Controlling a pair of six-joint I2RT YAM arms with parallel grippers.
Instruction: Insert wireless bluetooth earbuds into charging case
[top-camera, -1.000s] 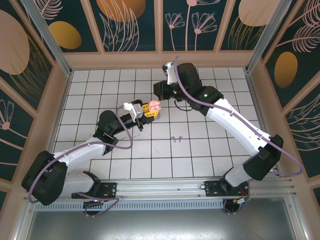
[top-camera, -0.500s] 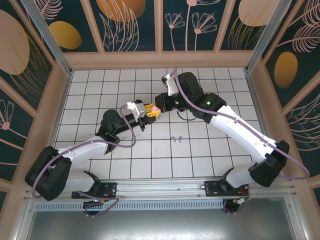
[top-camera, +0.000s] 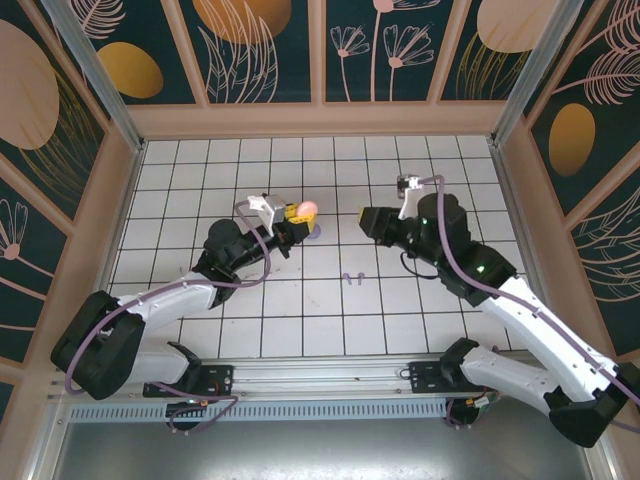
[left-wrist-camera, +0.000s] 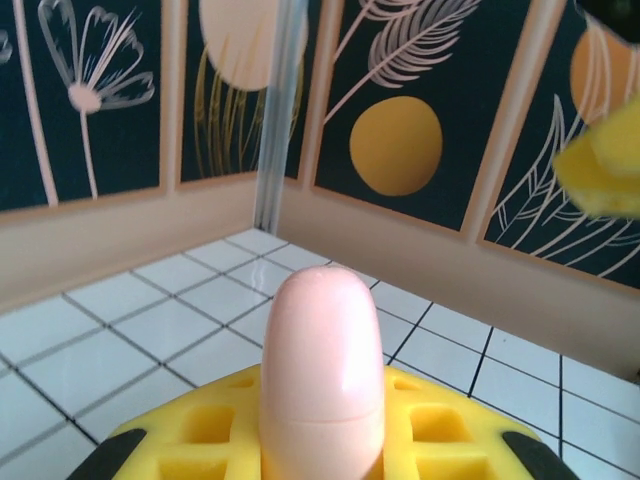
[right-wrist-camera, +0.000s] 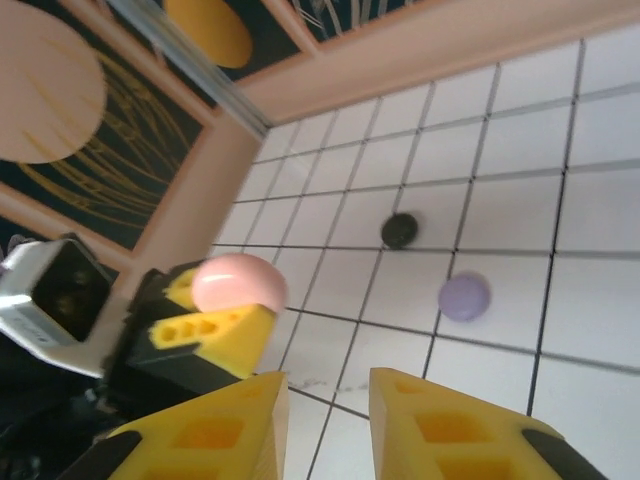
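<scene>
While the pink charging case (top-camera: 306, 208) sits clamped in the left gripper (top-camera: 298, 214), we see a lavender pair of earbuds (top-camera: 349, 277) loose on the white tiles (top-camera: 400, 320).
In the top view the earbuds lie near the floor's middle, at about 5 o'clock from the held case and well apart from it. Through the left wrist camera the case stands upright between the yellow fingers (left-wrist-camera: 170, 450), a rounded capsule with its lid seam closed. The right gripper (right-wrist-camera: 328, 412) hangs at about 1 o'clock from the earbuds, its yellow jaws parted with nothing between them. Its camera catches a black case (right-wrist-camera: 400, 230) on the tiles and a lavender case (right-wrist-camera: 464, 297) at 4 o'clock from it, near but apart.
</scene>
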